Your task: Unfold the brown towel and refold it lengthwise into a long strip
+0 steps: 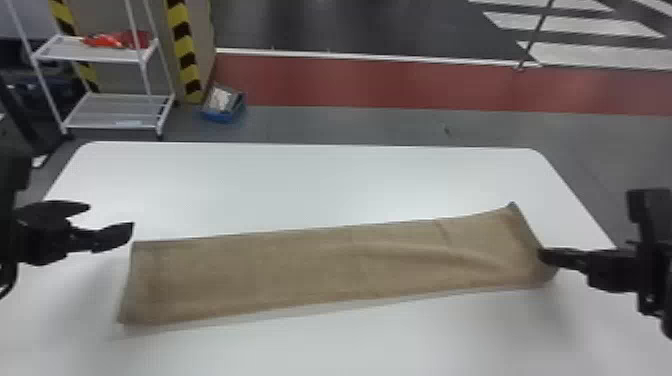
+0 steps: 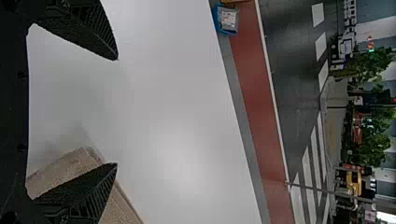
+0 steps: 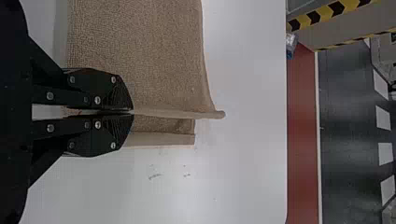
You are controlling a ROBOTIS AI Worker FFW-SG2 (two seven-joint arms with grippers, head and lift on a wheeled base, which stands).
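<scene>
The brown towel lies as a long strip across the white table, with a slight ridge toward its right part. Beyond its left end, my left gripper stands open, apart from the cloth; in the left wrist view the left gripper has its fingers wide apart near a corner of the towel. My right gripper is at the strip's right end. Seen in the right wrist view, the right gripper is shut on the towel's end edge, with another layer showing just beside it.
The white table extends around the towel, its far edge running behind. On the floor past it stand a white wire shelf and a blue box, both toward the left.
</scene>
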